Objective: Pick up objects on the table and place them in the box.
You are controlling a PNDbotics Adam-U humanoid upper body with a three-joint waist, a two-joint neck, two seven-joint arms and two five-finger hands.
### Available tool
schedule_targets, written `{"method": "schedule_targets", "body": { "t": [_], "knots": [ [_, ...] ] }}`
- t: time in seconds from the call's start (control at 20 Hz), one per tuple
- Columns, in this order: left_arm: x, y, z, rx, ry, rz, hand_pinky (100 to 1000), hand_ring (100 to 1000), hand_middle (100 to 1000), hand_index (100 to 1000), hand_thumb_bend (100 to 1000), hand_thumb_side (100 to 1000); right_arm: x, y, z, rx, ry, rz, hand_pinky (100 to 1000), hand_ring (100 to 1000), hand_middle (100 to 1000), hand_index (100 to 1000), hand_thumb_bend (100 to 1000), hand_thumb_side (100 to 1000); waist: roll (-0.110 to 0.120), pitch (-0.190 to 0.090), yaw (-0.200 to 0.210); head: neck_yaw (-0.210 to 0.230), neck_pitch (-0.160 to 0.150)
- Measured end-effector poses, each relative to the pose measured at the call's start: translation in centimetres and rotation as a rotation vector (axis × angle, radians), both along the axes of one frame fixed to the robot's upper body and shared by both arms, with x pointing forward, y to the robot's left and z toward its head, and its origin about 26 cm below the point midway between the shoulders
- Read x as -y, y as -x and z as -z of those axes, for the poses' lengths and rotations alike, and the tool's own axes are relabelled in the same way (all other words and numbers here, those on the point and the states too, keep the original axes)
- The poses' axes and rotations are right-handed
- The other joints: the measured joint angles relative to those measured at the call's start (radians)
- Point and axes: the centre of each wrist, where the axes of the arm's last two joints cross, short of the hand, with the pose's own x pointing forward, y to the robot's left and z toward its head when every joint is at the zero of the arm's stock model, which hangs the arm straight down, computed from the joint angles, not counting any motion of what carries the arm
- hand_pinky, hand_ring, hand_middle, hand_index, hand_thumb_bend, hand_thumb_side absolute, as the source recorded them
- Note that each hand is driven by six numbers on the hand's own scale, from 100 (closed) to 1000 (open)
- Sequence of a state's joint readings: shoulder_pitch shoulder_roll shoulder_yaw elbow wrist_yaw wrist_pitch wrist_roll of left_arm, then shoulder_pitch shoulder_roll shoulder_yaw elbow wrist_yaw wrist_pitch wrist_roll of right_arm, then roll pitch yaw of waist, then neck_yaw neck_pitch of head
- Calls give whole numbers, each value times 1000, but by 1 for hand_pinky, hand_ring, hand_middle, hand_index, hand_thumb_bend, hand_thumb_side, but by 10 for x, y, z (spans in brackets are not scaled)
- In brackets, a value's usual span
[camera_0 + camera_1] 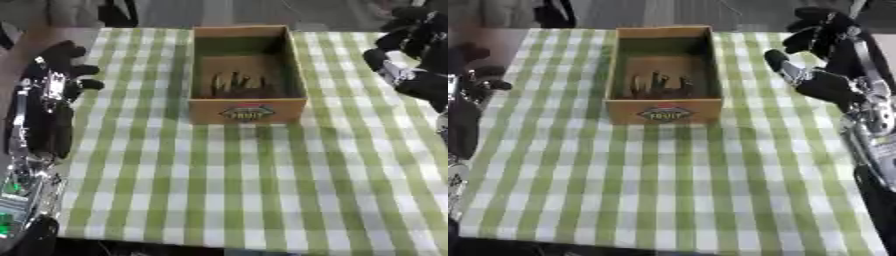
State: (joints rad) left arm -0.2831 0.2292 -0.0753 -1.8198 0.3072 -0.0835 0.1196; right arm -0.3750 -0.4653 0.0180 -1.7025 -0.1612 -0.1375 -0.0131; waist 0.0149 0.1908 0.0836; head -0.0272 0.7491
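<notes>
Sitting at twelve o'clock on the green-and-white checked tablecloth, the open brown cardboard box is holding dark objects; the black left hand at nine o'clock and the black right hand at two o'clock are hovering with fingers relaxed, gripping nothing.

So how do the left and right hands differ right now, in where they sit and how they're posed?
The left hand hangs off the table's left edge, beside the green checked tablecloth; the right hand is over the cloth, right of the cardboard box. The left hand's fingers curl loosely; the right hand's thumb sticks out toward the box. Both are black and hold nothing.
</notes>
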Motion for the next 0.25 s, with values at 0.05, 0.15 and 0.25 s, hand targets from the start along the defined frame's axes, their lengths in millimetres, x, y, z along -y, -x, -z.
{"method": "schedule_targets", "body": {
  "t": [0.05, 0.15, 0.25],
  "knots": [
    [0, 0, 0, 0, 0, 0, 558, 627, 688, 760, 353, 491, 1, 1, 3, -3, -7, 5, 616, 606, 608, 770, 496, 174, 1, 0, -2, 0, -1],
    [0, 0, 0, 0, 0, 0, 559, 627, 688, 760, 351, 491, 3, 3, 7, -9, -20, 15, 616, 607, 609, 769, 494, 177, 2, 1, -4, 0, -3],
    [0, 0, 0, 0, 0, 0, 560, 628, 689, 760, 350, 493, 4, 4, 10, -13, -31, 22, 616, 607, 609, 768, 489, 181, 2, 1, -5, 0, -3]
  ]
}}
